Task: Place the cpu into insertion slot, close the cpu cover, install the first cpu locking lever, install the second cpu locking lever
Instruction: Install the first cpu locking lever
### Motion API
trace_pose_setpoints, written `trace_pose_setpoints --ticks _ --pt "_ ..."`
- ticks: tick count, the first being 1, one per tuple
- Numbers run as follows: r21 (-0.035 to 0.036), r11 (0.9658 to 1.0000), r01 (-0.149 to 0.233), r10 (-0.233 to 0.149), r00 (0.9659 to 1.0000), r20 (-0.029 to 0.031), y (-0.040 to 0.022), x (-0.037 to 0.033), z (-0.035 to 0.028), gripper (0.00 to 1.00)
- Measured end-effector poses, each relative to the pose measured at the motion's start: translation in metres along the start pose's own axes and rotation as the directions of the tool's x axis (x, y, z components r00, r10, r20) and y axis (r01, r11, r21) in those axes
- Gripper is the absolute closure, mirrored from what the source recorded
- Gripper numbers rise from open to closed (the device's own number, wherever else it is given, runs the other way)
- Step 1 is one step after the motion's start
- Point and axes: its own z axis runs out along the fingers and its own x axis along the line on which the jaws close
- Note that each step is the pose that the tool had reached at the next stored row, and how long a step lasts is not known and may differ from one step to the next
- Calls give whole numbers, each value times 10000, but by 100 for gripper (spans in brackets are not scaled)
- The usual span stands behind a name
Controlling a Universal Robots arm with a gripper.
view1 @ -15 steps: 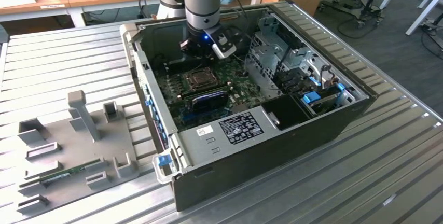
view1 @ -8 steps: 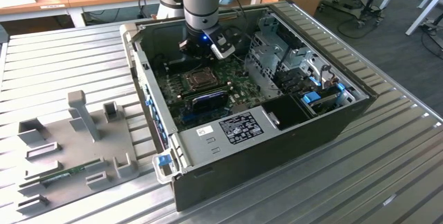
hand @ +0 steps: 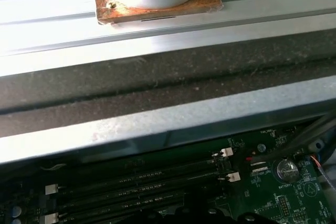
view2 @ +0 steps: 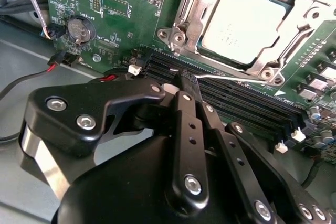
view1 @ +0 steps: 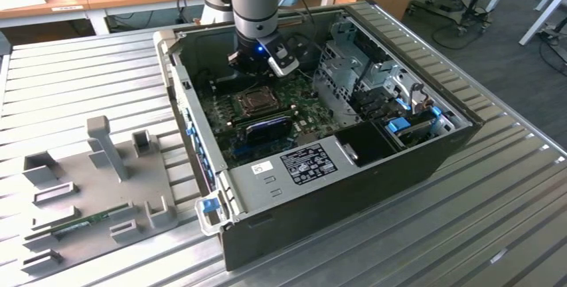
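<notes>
The cpu [view2: 245, 20], pale silver, lies in the insertion slot [view1: 257, 102] on the green board. The cpu cover [view2: 197, 11], a silver frame, lies flat around the chip's edges. A thin silver locking lever [view2: 236, 80] runs along the slot's edge beside the black memory slots [view2: 247, 103]. My black gripper [view2: 185, 80] is shut, its tip right at that lever's free end; whether it touches is unclear. In the exterior view the gripper [view1: 254, 69] hangs inside the open computer case, just behind the slot.
The case wall [hand: 157, 124] rises close beside the memory slots [hand: 131, 182]. A coin battery [view2: 79, 29] and red-black wires [view2: 31, 74] lie near the gripper. A grey drive cage [view1: 354, 74] stands to the exterior view's right; a grey fixture tray [view1: 97, 187] rests on the table.
</notes>
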Motion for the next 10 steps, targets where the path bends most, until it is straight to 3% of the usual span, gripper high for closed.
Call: trace_pose_setpoints --ticks 5,10 --pt "25 9997 -244 244 9997 77 0 1 2 90" --pt "-44 9990 -441 442 9989 123 5 1 3 90"
